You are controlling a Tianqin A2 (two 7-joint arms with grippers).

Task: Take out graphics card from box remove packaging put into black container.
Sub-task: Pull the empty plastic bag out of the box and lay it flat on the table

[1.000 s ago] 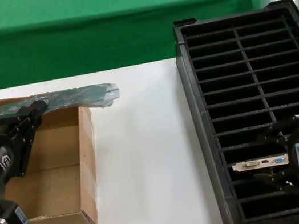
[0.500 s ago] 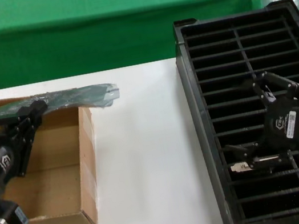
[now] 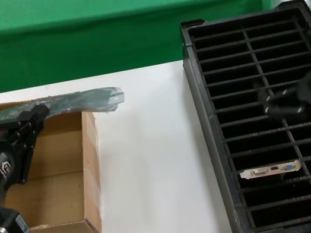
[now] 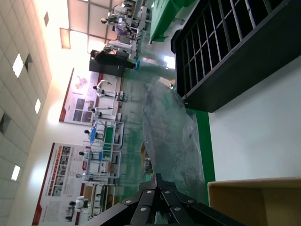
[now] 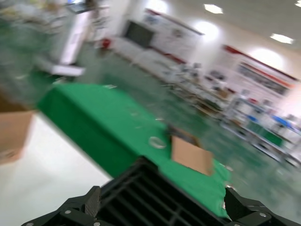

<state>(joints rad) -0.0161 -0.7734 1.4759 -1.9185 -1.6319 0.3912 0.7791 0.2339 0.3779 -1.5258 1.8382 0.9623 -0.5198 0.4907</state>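
Now: graphics card (image 3: 270, 170) sits upright in a slot of the black container (image 3: 210, 143), in the left column near the front end, silver bracket with the blue port facing up. Right gripper (image 3: 297, 97) is above the container's middle rows, off the card, blurred; in the right wrist view its fingers (image 5: 92, 201) stand wide apart with nothing between them. Left gripper (image 3: 21, 125) is over the far edge of the box (image 3: 88, 164), clamped on the packaging (image 3: 83, 100), which is held on edge above the box's far rim and sticks out past its right side over the white table (image 3: 152, 165). Green table (image 3: 109, 22) behind.
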